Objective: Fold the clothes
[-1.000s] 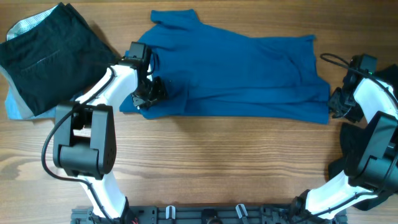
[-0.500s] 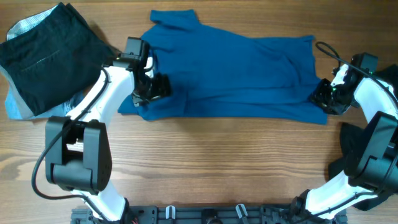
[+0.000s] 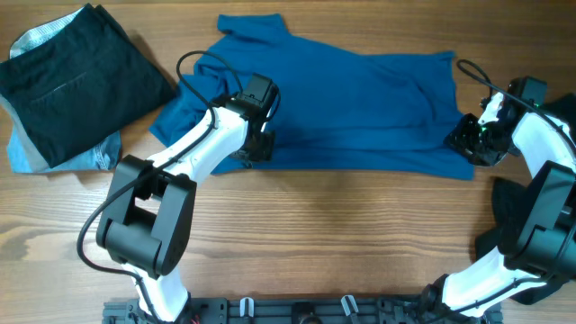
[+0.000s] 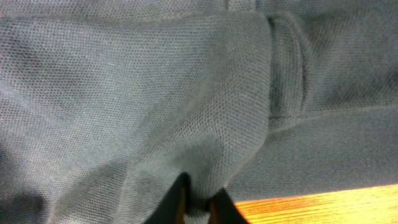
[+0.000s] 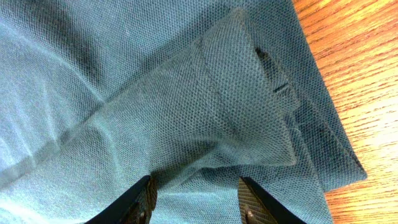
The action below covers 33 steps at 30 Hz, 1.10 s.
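1. The blue shirt — we see matt knitted cloth with a fine, pebbly mesh texture.
2. The black trousers look like matt woven cloth.
3. The counter — smooth wood, grained, with a slight sheen.
4. We see the arms shelled in smooth white plastic.

Robot lab (wooden table, arm-mounting rail)

Overhead looks straight down across the surface. The 2 wrist views press in close on the blue shirt, at separate spots along its lower edge.
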Each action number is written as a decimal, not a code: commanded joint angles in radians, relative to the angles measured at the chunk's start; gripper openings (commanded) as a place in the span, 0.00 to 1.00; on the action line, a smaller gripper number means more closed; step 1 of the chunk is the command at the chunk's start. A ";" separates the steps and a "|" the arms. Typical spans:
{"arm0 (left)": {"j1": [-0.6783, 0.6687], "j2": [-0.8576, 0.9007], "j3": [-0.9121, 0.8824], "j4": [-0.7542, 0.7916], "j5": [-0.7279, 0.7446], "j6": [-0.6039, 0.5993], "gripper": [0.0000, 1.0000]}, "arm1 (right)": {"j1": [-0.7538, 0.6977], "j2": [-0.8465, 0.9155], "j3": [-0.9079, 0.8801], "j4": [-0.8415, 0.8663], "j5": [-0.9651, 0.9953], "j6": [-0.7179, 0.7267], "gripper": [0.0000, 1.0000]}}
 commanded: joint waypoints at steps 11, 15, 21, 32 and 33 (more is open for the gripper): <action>0.116 -0.049 0.126 0.102 0.066 -0.114 0.04 | 0.002 0.009 -0.001 0.007 -0.023 -0.015 0.47; 0.119 -0.008 0.126 0.132 0.062 -0.138 0.04 | 0.002 0.009 -0.001 0.041 -0.023 -0.006 0.47; 0.131 -0.002 0.126 0.126 0.062 -0.139 0.05 | 0.001 0.009 -0.001 0.048 0.079 0.064 0.46; 0.131 -0.002 0.126 0.112 0.062 -0.140 0.06 | 0.001 0.009 -0.005 0.121 0.103 0.082 0.44; 0.131 -0.002 0.126 0.112 0.062 -0.140 0.05 | 0.001 0.009 -0.005 0.113 0.082 0.059 0.44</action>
